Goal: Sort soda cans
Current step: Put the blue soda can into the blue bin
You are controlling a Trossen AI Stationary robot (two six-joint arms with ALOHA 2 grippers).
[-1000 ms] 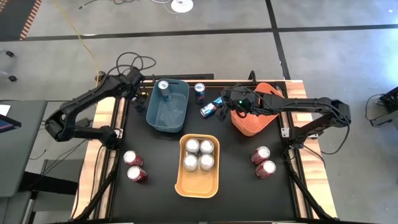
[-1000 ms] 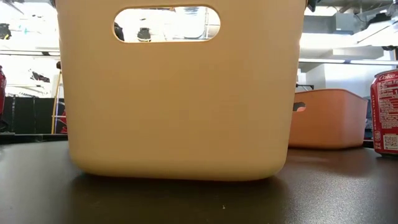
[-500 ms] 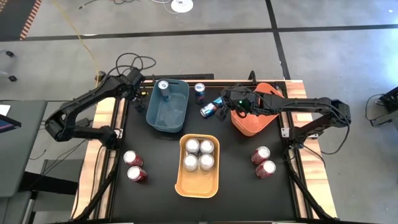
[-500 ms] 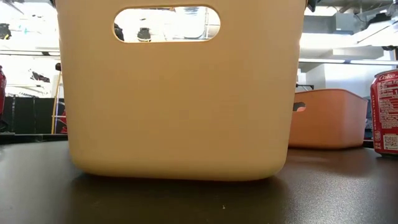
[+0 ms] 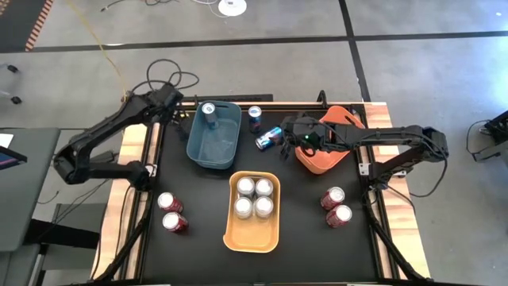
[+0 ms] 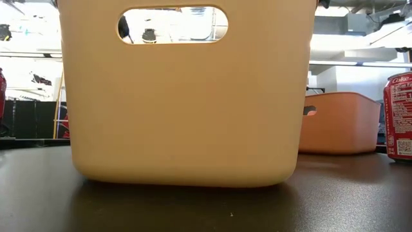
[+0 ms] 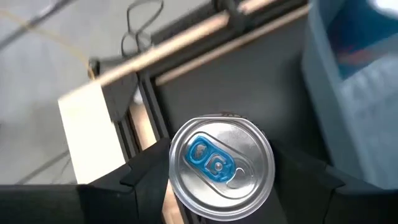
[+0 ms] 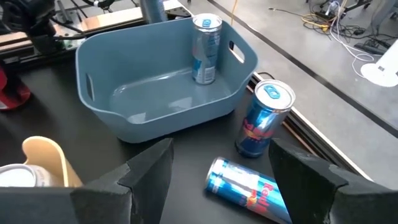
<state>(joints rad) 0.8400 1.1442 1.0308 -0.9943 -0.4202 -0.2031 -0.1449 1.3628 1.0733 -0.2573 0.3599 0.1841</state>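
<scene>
One can [image 5: 209,112] in far-left bin [image 5: 213,141], four cans [image 5: 255,197] in middle bin [image 5: 254,231], fallen can [image 5: 268,138] between far bins

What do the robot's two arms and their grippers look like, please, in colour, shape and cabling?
Both arms are dark, near-black, jointed links. The left arm has loose black cables looping by its wrist; the right arm shows a small green light near its wrist. Each gripper, left gripper and right gripper, has two broad, flat, matte black fingers with angular edges.

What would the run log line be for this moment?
left gripper: shut on dark blue metal can | right gripper: open above lying blue can
</scene>
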